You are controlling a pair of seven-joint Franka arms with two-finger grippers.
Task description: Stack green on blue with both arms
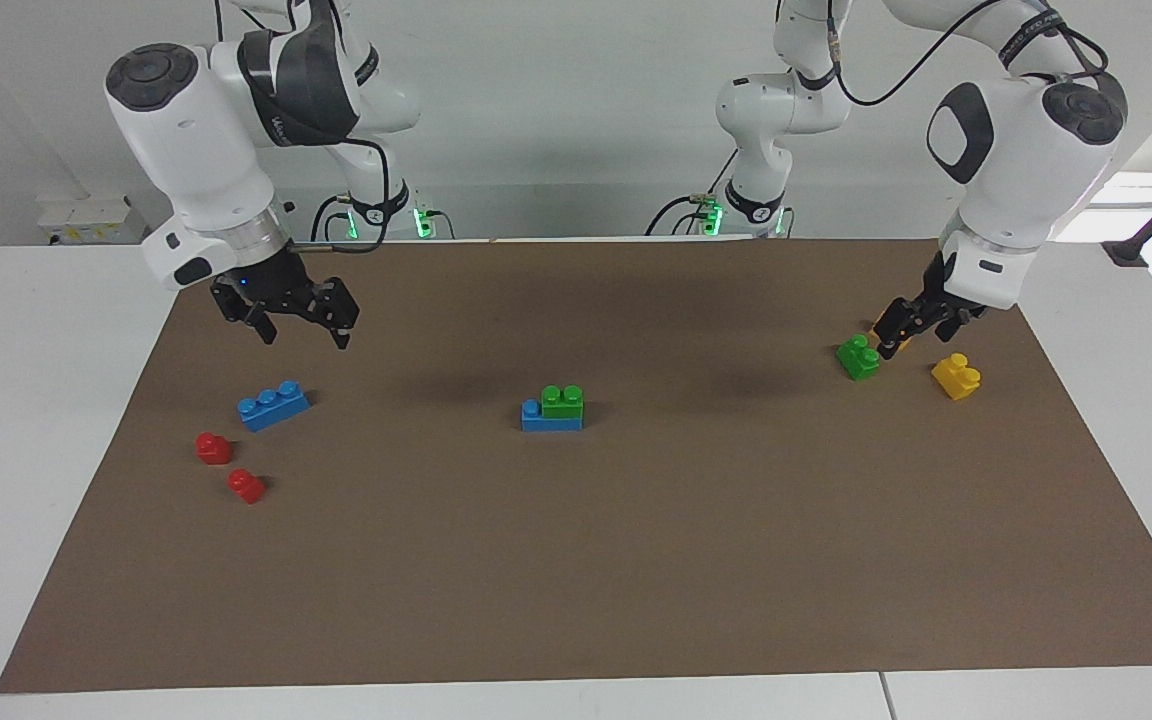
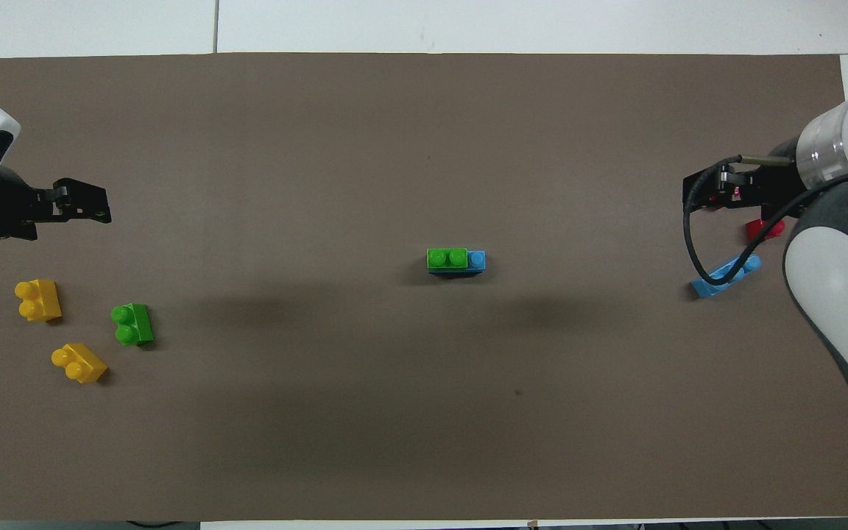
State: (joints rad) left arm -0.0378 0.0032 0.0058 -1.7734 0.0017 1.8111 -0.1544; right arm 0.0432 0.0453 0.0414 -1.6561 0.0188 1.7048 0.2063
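Note:
One green brick [image 1: 563, 400] sits on a blue brick [image 1: 550, 418] at the middle of the mat, also in the overhead view [image 2: 447, 258]. A second green brick [image 1: 858, 357] [image 2: 132, 324] lies loose toward the left arm's end. My left gripper [image 1: 898, 335] [image 2: 79, 204] hangs open in the air high above the mat and is empty. A second blue brick [image 1: 273, 405] [image 2: 726, 274] lies toward the right arm's end. My right gripper [image 1: 301, 318] [image 2: 704, 193] hangs open and empty high over the mat.
Two red single-stud bricks [image 1: 214, 447] [image 1: 246, 486] lie farther from the robots than the loose blue brick. One yellow brick [image 1: 956, 376] [image 2: 37, 300] lies beside the loose green one. Another yellow brick [image 2: 79, 362] is mostly hidden by the left gripper in the facing view.

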